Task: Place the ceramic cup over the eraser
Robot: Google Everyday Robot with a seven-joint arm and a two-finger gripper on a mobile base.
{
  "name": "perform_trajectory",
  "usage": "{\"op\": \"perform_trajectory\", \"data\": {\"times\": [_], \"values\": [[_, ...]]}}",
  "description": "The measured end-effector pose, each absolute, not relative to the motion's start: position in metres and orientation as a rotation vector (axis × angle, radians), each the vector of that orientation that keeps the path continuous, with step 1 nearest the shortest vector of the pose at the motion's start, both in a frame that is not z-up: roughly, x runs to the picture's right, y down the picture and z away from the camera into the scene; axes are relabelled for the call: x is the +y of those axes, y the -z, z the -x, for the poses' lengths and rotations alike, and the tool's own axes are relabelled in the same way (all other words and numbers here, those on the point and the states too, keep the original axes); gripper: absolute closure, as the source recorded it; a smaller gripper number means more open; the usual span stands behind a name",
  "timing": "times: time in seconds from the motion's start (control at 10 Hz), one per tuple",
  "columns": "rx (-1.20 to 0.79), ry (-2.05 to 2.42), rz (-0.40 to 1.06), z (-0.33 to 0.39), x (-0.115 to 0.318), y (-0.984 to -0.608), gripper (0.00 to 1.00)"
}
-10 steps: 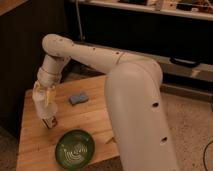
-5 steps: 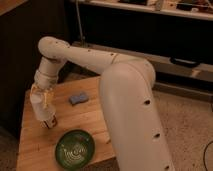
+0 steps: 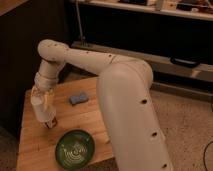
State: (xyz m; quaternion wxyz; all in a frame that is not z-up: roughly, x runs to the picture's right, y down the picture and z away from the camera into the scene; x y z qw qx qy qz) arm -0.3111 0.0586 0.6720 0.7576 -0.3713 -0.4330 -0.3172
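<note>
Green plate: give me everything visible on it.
The green plate is a round, shallow dish, dark green and glossy-looking, with a pale line pattern across its middle. It lies flat near the front edge of the wooden table, nothing on it. The gripper hangs over the table behind and to the left of it, not touching it; the robot arm passes beside it.

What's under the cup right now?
The gripper is opening by the cup on the table's left side. A small dark object shows at its base, possibly the eraser; the rest is hidden.
</note>
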Motion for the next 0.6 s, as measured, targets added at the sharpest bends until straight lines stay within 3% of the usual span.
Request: {"op": "perform_trajectory", "data": {"times": [0.1,0.6], "values": [[-0.947,0.705,0.805,0.3112,0.0603,-0.6727,0.21],[-0.94,0.732,0.797,0.3106,0.0664,-0.6809,0.2]]}}
